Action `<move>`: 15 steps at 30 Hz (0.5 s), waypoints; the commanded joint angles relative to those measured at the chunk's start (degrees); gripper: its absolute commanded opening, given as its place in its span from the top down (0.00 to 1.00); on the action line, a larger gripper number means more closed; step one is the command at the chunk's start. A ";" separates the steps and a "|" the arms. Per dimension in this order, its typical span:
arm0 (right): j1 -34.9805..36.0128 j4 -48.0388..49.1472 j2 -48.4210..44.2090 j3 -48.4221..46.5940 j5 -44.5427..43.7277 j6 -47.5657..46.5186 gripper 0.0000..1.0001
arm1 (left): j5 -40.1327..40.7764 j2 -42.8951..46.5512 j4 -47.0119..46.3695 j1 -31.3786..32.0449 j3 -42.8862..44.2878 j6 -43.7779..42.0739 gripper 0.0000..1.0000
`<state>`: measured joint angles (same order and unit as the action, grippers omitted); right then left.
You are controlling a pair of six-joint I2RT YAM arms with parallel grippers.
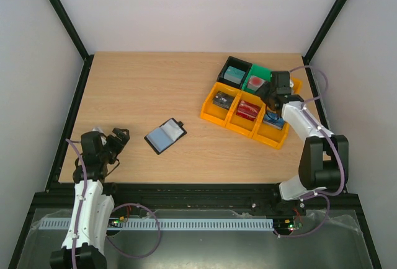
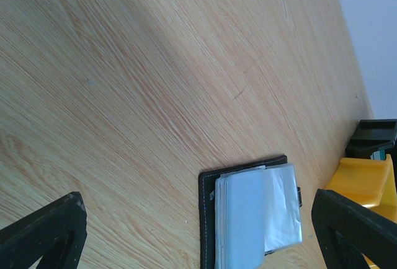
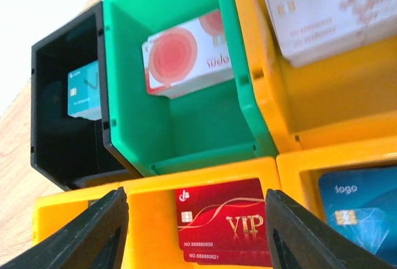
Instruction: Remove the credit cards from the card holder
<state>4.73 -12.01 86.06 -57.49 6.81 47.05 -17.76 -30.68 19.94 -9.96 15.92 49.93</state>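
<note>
The card holder [image 1: 165,135] lies open on the table, a black wallet with pale blue-grey sleeves [image 2: 257,213] facing up. My left gripper [image 1: 118,137] hovers open just to its left, and in the left wrist view the holder sits between and ahead of the spread fingers of that gripper [image 2: 198,219]. My right gripper [image 1: 271,95] hangs open over the bins. In its wrist view the gripper [image 3: 193,201] frames two stacked red credit cards [image 3: 226,222] lying in a yellow bin [image 3: 149,188]. Nothing is between its fingers.
A cluster of bins stands at the back right. A green bin [image 3: 186,126] holds a white card with a red disc [image 3: 189,52]. A black bin [image 3: 62,145] holds a teal card [image 3: 84,89]. Other yellow bins hold a pale card [image 3: 329,8] and a blue card [image 3: 363,207].
</note>
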 commanded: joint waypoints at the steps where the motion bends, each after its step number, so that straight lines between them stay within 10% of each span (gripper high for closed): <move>1: 2.66 -10.88 -1.06 -7.46 -5.43 -8.08 0.43 | -0.64 0.01 -1.02 -0.27 -0.55 -0.10 0.00; 8: 26.65 -12.26 1.52 -10.08 6.32 -18.38 0.45 | -3.86 -2.37 -4.56 0.15 -2.57 1.65 0.00; 15: 44.74 -14.82 19.79 -23.11 -1.62 -21.37 0.30 | -6.37 -8.10 -10.79 3.10 -4.36 6.23 0.01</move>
<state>44.45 -22.72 98.67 -74.94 7.64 30.00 -21.45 -36.18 14.26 -8.12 12.78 52.51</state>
